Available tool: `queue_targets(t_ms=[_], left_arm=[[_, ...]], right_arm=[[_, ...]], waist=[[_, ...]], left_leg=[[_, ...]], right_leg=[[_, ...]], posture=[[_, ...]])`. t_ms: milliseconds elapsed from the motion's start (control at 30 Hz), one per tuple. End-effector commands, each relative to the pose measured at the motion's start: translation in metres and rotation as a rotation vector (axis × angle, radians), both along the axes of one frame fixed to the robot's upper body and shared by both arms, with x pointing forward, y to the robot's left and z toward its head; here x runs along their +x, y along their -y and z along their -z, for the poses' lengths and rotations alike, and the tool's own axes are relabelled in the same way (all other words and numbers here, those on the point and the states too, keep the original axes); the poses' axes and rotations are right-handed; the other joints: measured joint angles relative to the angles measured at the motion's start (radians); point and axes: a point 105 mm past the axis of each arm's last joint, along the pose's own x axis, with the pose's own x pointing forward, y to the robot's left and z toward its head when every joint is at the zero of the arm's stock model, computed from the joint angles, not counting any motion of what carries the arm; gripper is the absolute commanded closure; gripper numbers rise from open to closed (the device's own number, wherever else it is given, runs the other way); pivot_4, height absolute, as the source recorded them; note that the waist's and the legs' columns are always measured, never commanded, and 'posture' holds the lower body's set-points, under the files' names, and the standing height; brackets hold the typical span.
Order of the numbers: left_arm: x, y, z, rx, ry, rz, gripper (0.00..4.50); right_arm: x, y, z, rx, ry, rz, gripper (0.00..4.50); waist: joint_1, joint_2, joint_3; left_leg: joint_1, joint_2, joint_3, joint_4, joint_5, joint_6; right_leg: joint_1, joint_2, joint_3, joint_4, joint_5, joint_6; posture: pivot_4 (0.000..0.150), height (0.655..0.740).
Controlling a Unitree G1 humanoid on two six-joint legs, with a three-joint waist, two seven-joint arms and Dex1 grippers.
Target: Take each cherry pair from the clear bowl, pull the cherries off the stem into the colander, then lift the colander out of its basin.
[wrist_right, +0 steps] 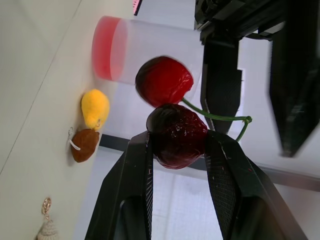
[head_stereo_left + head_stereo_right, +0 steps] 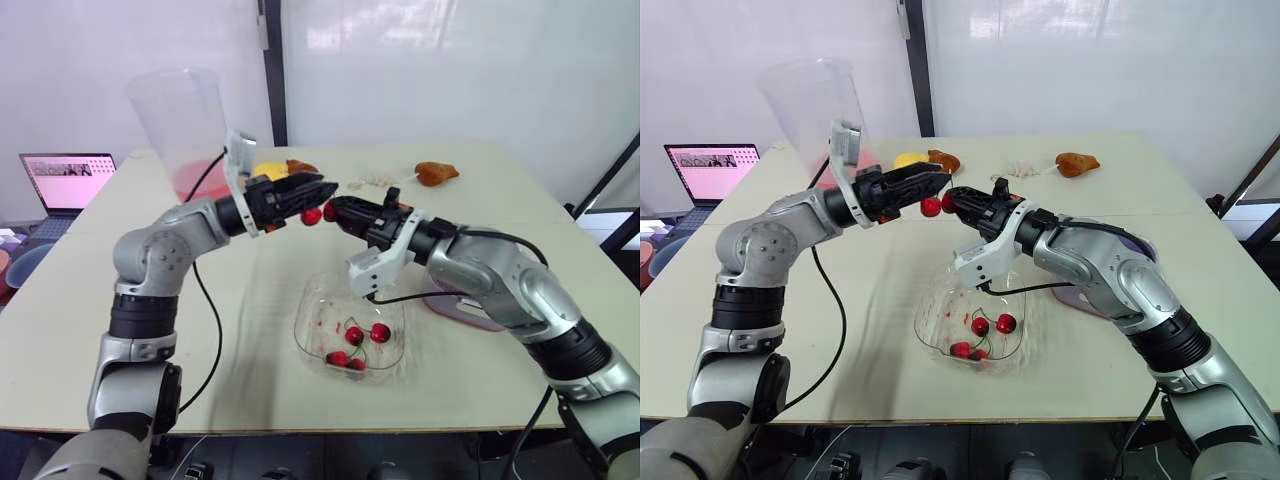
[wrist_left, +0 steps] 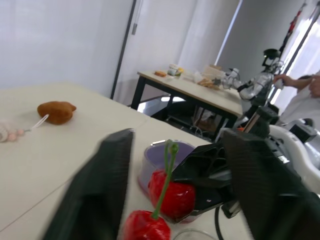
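Over the table's (image 2: 565, 215) middle, my right gripper (image 1: 178, 143) clamps one cherry (image 1: 176, 131); my left gripper (image 3: 177, 145) gapes around its stem (image 3: 165, 186).

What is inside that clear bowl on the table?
About four red cherries on green stems lie in the clear bowl. The right arm covers its far rim, hiding that part.

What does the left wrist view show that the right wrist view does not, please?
Left wrist view: the purple basin, a far table and another robot. Right wrist view: a tall clear tub with red at its base and a yellow toy. Both: the cherry pair on its green stem, one cherry clamped in the right gripper.
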Motion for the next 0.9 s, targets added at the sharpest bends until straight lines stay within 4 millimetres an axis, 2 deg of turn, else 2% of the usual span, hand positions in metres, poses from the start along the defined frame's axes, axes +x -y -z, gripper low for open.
queue_targets(t_ms=[33,100,233,400,500,633,667,767,833,900], left_arm=[[-0.006,0.002,-0.011,-0.010,0.055,0.001,3.46],[-0.005,0.002,-0.013,-0.026,0.053,-0.006,4.43],[-0.004,0.001,-0.016,-0.046,0.049,-0.012,4.43],[-0.003,0.002,-0.014,-0.042,0.042,-0.007,4.43],[-0.003,0.002,-0.011,-0.034,0.041,-0.004,4.50],[0.004,-0.004,-0.019,-0.044,0.071,-0.034,4.50],[0.005,-0.006,-0.021,-0.040,0.082,-0.035,4.50],[0.006,-0.011,-0.024,0.002,0.119,-0.028,4.50],[0.005,-0.010,-0.027,0.011,0.130,-0.015,4.50],[-0.001,-0.007,-0.031,0.016,0.141,0.023,4.50]], right_arm=[[-0.005,0.000,-0.016,0.034,0.044,-0.010,3.03],[-0.005,0.000,-0.016,0.036,0.043,-0.010,3.03],[-0.005,-0.001,-0.015,0.037,0.032,-0.012,3.03],[-0.009,-0.002,-0.008,0.071,-0.093,-0.044,3.03],[-0.011,0.000,-0.013,0.106,-0.117,-0.046,2.10],[-0.008,0.023,-0.013,0.137,-0.136,-0.006,0.19],[-0.009,0.030,-0.019,0.220,-0.186,-0.010,0.04],[0.000,0.059,-0.035,0.667,-0.460,0.010,0.04],[-0.001,0.062,-0.027,0.884,-0.767,-0.056,0.04],[-0.005,0.066,-0.029,1.132,-1.076,-0.150,0.04]], waist=[[0.000,0.000,0.000],[0.000,0.000,0.000],[-0.001,0.000,0.000],[0.000,0.000,0.000],[0.000,0.000,0.000],[0.004,0.000,0.000],[0.004,0.000,0.000],[0.001,-0.001,0.000],[-0.001,0.000,0.000],[-0.001,0.000,0.000]], left_leg=[[0.000,0.000,0.000,0.000,0.000,0.000],[0.000,0.000,0.000,0.000,0.000,0.000],[0.000,0.000,0.000,0.000,0.000,0.000],[0.000,0.000,0.000,0.000,0.000,0.000],[0.000,0.000,0.000,0.000,0.000,0.000],[0.000,0.000,-0.001,0.001,0.000,0.000],[0.000,0.000,-0.001,0.001,0.000,0.000],[0.000,0.000,-0.001,0.001,0.000,0.000],[0.000,0.001,-0.001,0.001,0.000,0.000],[0.000,0.001,-0.001,0.001,0.000,0.000]], right_leg=[[0.000,0.000,0.000,0.000,0.000,0.000],[0.000,0.000,0.000,0.000,0.000,0.000],[0.000,0.000,0.000,0.000,0.000,0.000],[0.000,0.000,0.000,0.000,0.000,0.000],[0.000,0.000,0.000,0.000,0.000,0.000],[0.000,0.000,0.000,0.000,0.000,0.000],[0.001,0.000,0.000,0.000,0.000,0.000],[0.001,0.000,0.000,-0.001,0.000,0.000],[0.002,0.000,0.000,0.000,0.000,0.000],[0.002,0.000,0.000,0.001,0.000,0.000]], posture=[[0.150,0.7400],[0.150,0.7400],[0.150,0.7400],[0.150,0.7400],[0.150,0.7400],[0.150,0.7400],[0.150,0.7400],[0.150,0.7400],[0.150,0.7400],[0.150,0.7400]])
